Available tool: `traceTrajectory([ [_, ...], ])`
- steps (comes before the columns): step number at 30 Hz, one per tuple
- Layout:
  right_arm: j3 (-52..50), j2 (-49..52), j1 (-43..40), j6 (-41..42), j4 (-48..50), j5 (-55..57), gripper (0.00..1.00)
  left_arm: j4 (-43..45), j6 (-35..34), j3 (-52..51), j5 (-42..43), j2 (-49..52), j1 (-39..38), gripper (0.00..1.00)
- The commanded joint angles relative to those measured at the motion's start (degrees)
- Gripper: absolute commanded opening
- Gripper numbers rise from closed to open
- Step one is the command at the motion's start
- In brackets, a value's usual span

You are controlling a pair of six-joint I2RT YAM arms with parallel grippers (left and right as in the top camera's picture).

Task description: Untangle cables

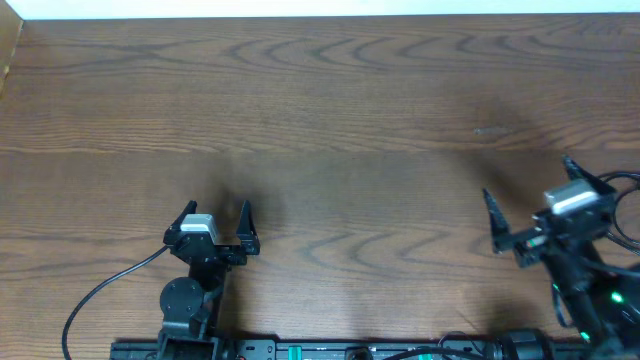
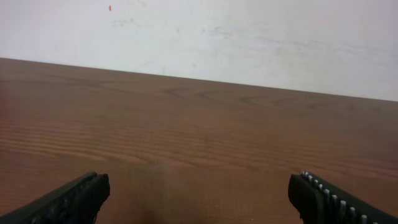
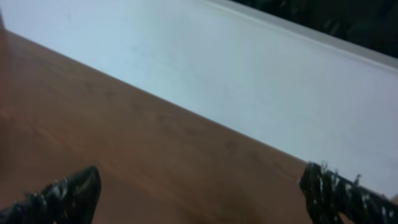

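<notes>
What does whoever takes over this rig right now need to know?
Left tool: open, empty, over the table near its front edge.
Right tool: open, empty, at the right side.
Black cable shows at the right edge of the overhead view.
Done: nothing that these views show; nothing is gripped.
Left: untangle the cables.

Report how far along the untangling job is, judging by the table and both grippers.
Done: nothing that shows. Black cable can be seen at the right edge of the wooden table in the overhead view. In hand: nothing; the left gripper and the right gripper both stand open and empty, over the near part of the table. Left: the whole job.
</notes>
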Motion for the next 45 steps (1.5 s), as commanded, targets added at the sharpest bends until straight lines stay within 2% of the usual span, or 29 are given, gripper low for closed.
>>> traceTrajectory([
  [1,-9.88,-2.25,-0.35,-3.15,7.39,-0.90,0.99,-2.51,0.07,-0.85,-0.98,-0.35,0.44,0.98],
  [7,-23.93,-8.37,-0.35,-3.15,19.30,-3.13,0.99,-2.51,0.07,-0.85,-0.98,-0.35,0.44,0.98],
  [13,-33.29,-16.76,-0.35,-3.15,22.14,-3.65,0.99,-2.51,0.07,-0.85,-0.98,-0.35,0.44,0.98],
  [23,-39.58,-23.23,-2.14,-2.86,22.88,-3.65,0.99,-2.51,0.07,-0.85,-0.98,-0.35,0.44,0.98],
  [28,-42.86,-25.62,-3.04,0.22,23.34,-3.63,0.99,-2.51,0.07,-0.85,-0.98,-0.35,0.44,0.98],
  [45,-47.34,-25.81,-3.74,1.79,25.16,-2.93,0.99,-2.51,0.07,-0.85,-0.98,-0.35,0.44,0.98],
])
